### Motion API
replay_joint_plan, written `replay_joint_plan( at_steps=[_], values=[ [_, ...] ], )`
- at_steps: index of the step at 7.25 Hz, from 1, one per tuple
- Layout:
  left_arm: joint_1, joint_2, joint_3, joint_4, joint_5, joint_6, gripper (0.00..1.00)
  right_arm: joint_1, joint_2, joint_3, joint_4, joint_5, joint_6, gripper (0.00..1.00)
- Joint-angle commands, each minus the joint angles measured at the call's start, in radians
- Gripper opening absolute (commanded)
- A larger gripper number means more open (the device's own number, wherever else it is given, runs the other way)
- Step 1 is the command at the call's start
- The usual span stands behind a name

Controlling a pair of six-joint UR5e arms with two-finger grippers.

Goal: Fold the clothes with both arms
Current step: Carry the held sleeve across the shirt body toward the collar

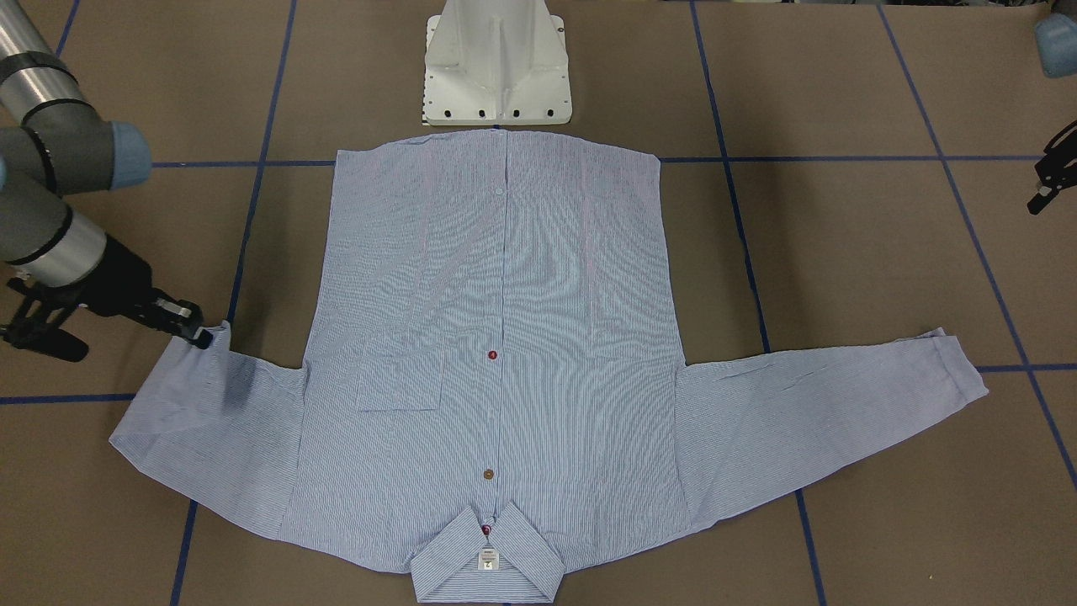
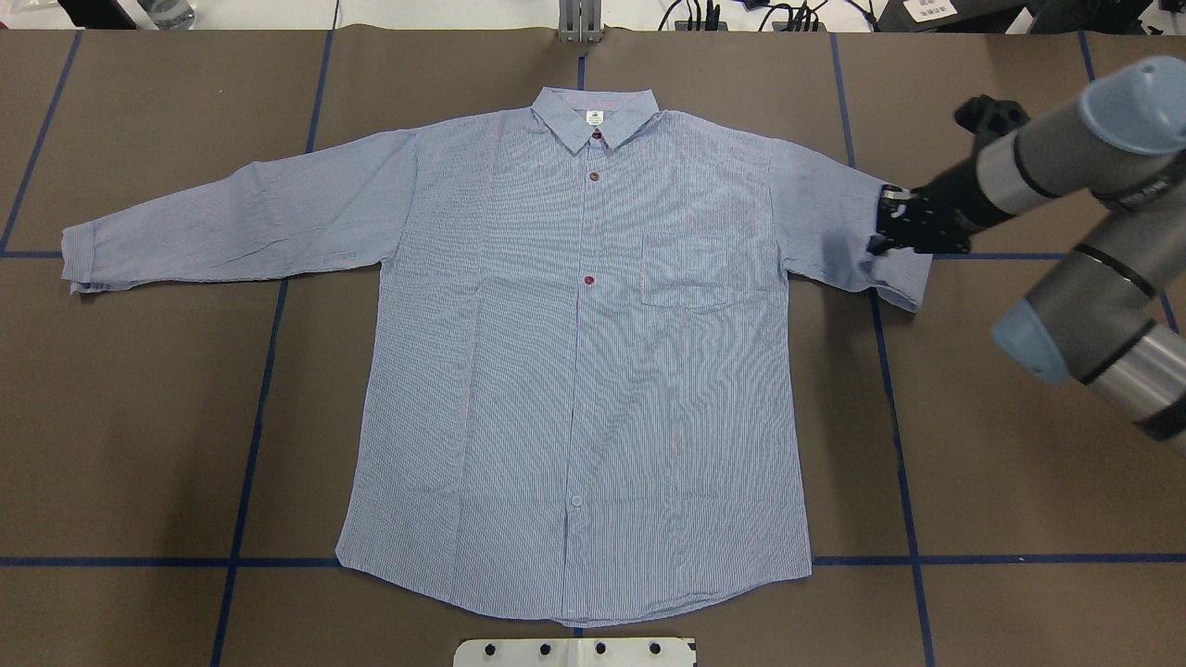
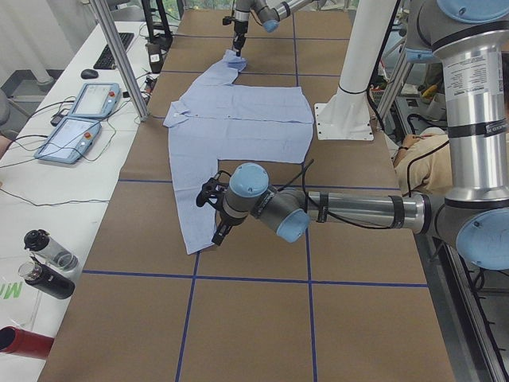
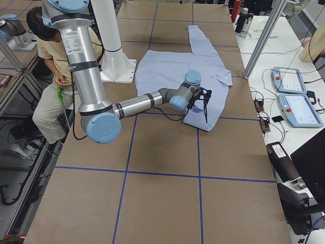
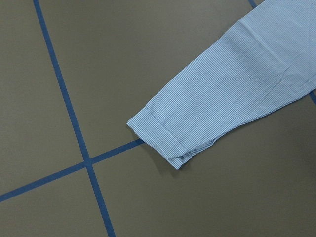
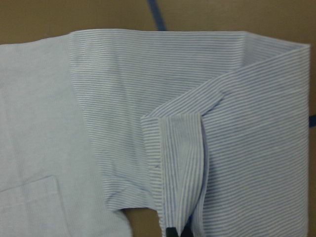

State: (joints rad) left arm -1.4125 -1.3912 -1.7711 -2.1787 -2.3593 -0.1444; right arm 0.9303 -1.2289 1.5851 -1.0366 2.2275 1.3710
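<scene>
With right gripper [image 2: 876, 245] pinching cuff [image 6: 180, 163], lay sleeve [image 2: 820, 218] flat across shirt [image 2: 574, 371], unwrinkled; cannot tell for left gripper [image 3: 215, 216].

Robotics lab. Evidence: my two jointed arms [image 4: 84, 66] work from a white pedestal [image 1: 496, 67] on a brown-covered desk [image 2: 1019, 445] marked with a blue tape grid [image 2: 139, 561]. A side desk [image 4: 292, 51] holds two teach pendants [image 4: 300, 110] and cables. Aluminium posts [image 3: 119, 60] stand alongside it. A person [image 4: 50, 61] sits near the pedestal.
</scene>
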Motion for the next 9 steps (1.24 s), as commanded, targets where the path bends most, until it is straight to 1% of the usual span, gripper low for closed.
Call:
replay_joint_plan(
  at_steps=[1, 2, 3, 4, 5, 6, 7, 8, 9],
  values=[
    [0.001, 0.0, -0.007, -0.001, 0.0, -0.001, 1.0, -0.13, 0.284, -0.052, -0.192, -0.168, 0.109, 0.0],
    [0.001, 0.0, -0.008, -0.001, 0.0, -0.001, 1.0, -0.175, 0.393, -0.145, -0.182, -0.23, 0.181, 0.0],
    [0.001, 0.0, -0.008, -0.001, 0.0, 0.0, 1.0, -0.195, 0.498, -0.239, -0.178, -0.274, 0.186, 0.0],
    [0.001, 0.0, -0.008, -0.001, 0.0, 0.0, 1.0, -0.215, 0.552, -0.293, -0.165, -0.293, 0.186, 0.0],
    [0.001, 0.0, -0.007, -0.001, 0.002, 0.0, 1.0, -0.232, 0.562, -0.318, -0.092, -0.317, 0.187, 0.0],
    [0.001, -0.002, -0.008, -0.001, 0.005, 0.0, 1.0, -0.248, 0.615, -0.376, -0.061, -0.331, 0.203, 0.0],
    [0.001, -0.003, -0.008, -0.001, 0.006, 0.0, 1.0, -0.273, 0.658, -0.413, -0.059, -0.368, 0.267, 0.0],
    [0.001, -0.003, -0.008, -0.001, 0.006, 0.0, 1.0, -0.303, 0.675, -0.428, -0.059, -0.421, 0.273, 0.0],
    [0.001, -0.003, -0.008, -0.001, 0.006, -0.001, 1.0, -0.315, 0.689, -0.447, -0.059, -0.433, 0.275, 0.0]
  ],
)
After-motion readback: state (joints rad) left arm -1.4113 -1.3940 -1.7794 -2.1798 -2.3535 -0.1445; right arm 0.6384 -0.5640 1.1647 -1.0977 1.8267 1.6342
